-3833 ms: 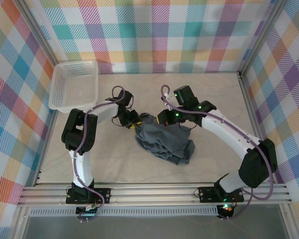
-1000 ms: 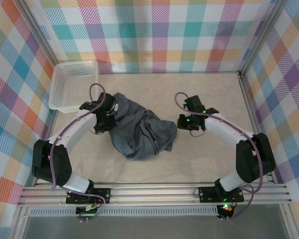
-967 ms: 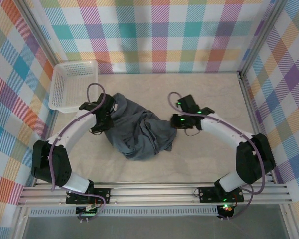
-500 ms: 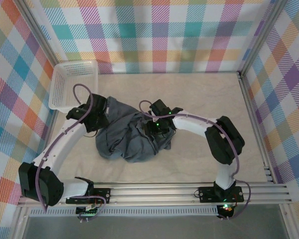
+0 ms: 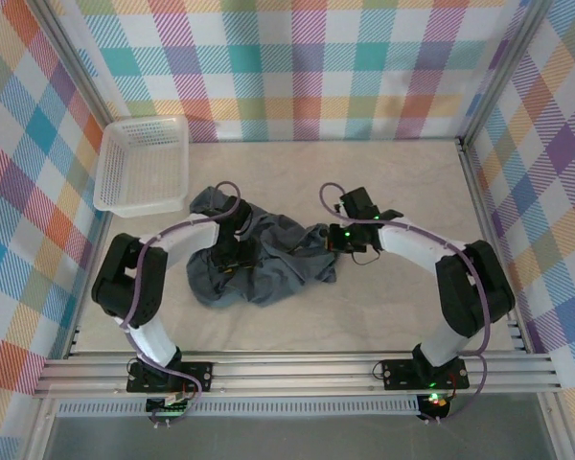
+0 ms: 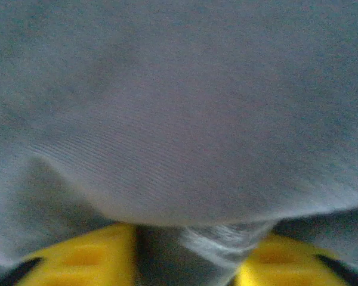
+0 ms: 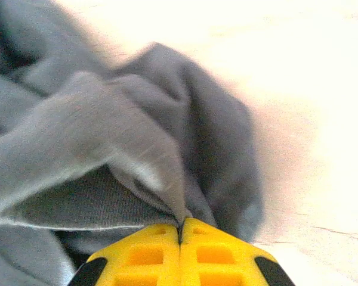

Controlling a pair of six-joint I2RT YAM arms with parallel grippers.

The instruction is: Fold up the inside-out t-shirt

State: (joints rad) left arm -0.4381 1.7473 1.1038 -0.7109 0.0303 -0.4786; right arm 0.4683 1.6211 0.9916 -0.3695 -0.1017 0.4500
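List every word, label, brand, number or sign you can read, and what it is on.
None can be read. The t-shirt is plain grey cloth with no print or tag showing; the white basket bears no label; the checked walls carry only pattern. Any marking on the arms is too small to tell.

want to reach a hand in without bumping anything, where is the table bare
Bare table: the far strip from the white basket to the right wall, behind the t-shirt; the right side past the right arm; the near strip between t-shirt and rail. Crowded: centre-left, where the left pincer and right pincer meet the bunched t-shirt.
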